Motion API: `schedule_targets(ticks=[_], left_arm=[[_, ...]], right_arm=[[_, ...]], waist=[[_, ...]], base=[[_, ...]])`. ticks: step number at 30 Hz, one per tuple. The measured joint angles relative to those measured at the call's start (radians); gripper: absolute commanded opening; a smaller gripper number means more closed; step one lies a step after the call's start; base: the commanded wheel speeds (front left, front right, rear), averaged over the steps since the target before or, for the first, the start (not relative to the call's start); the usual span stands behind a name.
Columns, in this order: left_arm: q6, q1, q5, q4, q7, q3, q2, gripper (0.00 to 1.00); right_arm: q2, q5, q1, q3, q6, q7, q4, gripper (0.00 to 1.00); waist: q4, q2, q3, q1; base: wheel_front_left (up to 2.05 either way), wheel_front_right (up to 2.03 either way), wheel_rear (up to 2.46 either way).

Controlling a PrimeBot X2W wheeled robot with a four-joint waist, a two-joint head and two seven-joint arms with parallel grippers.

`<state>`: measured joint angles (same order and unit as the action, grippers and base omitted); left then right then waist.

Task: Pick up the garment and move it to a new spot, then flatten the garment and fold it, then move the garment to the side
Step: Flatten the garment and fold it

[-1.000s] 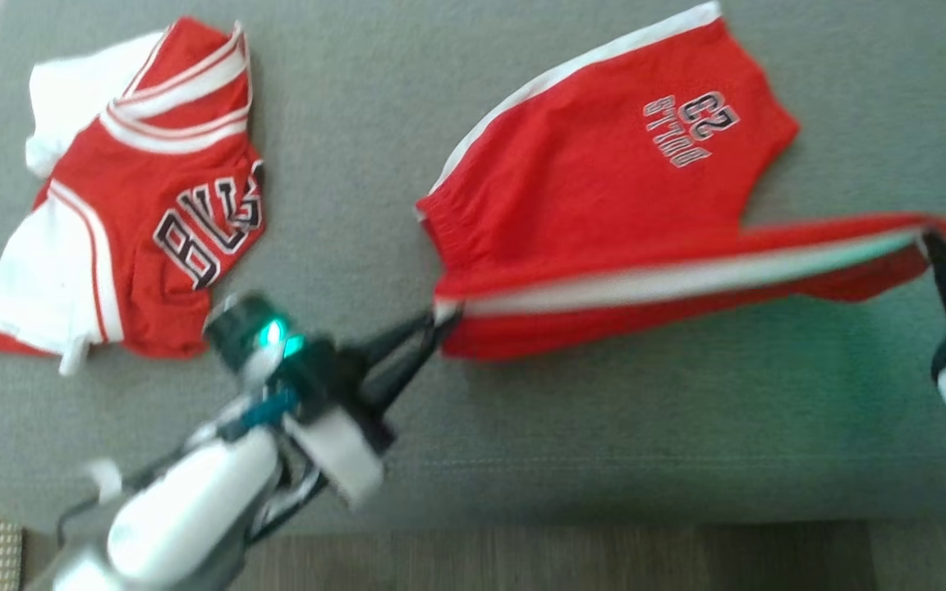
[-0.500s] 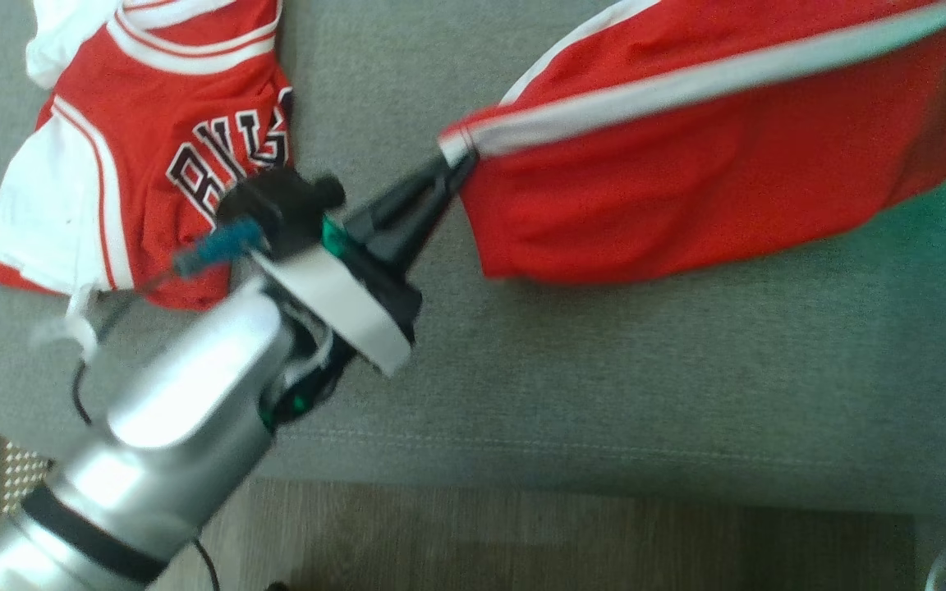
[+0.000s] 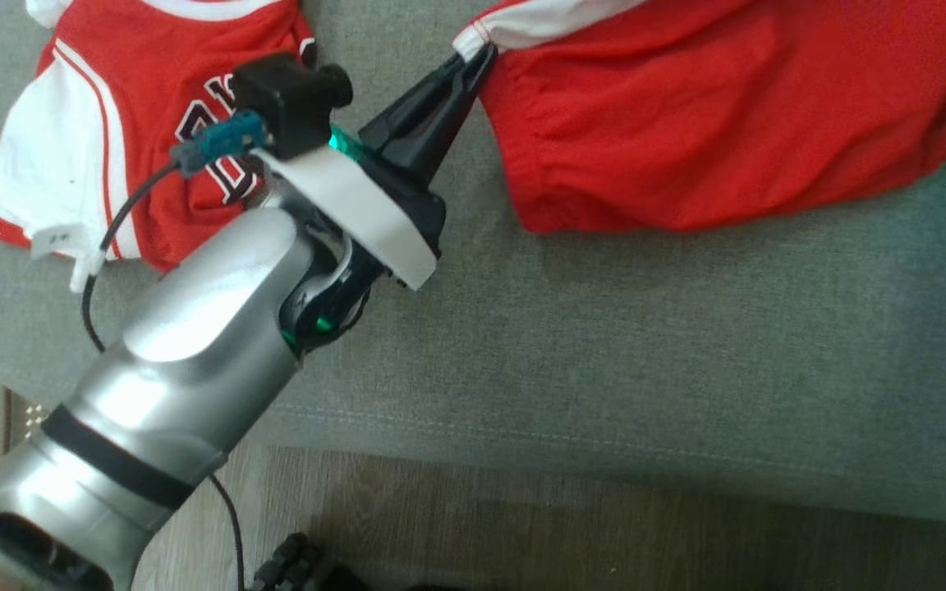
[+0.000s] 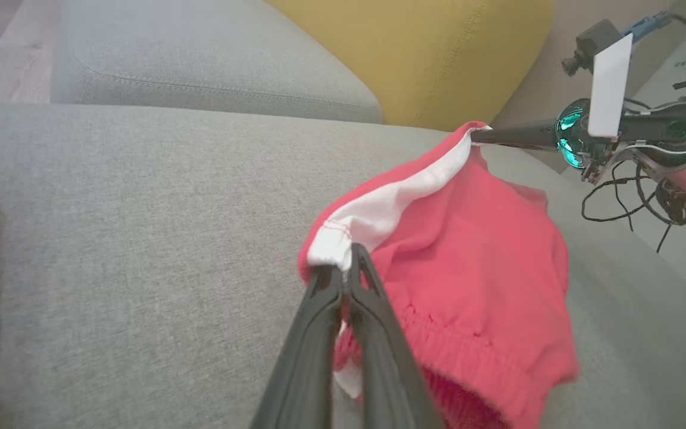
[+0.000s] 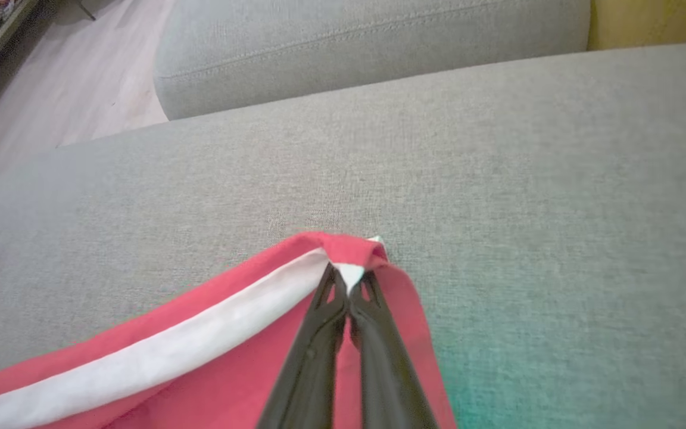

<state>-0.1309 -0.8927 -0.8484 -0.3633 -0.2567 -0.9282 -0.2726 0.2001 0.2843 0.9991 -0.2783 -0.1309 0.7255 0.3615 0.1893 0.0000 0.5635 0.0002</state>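
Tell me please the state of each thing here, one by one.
Shorts, lifted by the white-striped edge, hanging toward the sofa.
Left gripper, shut on one corner of the shorts.
Right gripper, shut on the other corner.
Jersey, lying rumpled on the sofa, not held.

Shorts (image 3: 727,123): red knit cloth, matt, finely textured, with a smooth white cloth stripe and a gathered waistband. Jersey (image 3: 95,107): red and white cloth, matt. Sofa (image 3: 645,345): grey woven cloth, coarse, matt. Cushion (image 4: 438,53): yellow cloth, matt. Left claw (image 3: 479,56) and right claw (image 5: 349,275): dark plastic, smooth. Forearm (image 3: 194,328): silver shell, glossy. Floor (image 3: 604,533): wood, smooth.
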Motion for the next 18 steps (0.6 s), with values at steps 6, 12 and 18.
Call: schedule_targets(ticks=[6,12,18], left_arm=[[0.0,-0.021,-0.006,-0.046,0.0,0.023,0.027,1.0],[0.03,0.057,0.126,-0.025,0.0,0.199,0.034,1.0],[0.144,0.288,0.298,0.155,0.0,0.402,0.091,1.0]], right_arm=[[0.001,0.015,0.042,0.035,0.0,-0.1,0.07,1.0],[0.062,0.108,-0.027,0.061,0.0,-0.208,-0.027,1.0],[0.082,0.176,-0.269,0.006,0.0,-0.27,-0.137,1.0]], waist=[[0.002,0.0,0.025,0.0],[-0.008,0.0,-0.008,-0.0003],[-0.012,0.0001,-0.048,-0.0003]], base=[[0.0,0.0,0.0],[0.0,0.0,0.0],[0.0,0.0,0.0]])
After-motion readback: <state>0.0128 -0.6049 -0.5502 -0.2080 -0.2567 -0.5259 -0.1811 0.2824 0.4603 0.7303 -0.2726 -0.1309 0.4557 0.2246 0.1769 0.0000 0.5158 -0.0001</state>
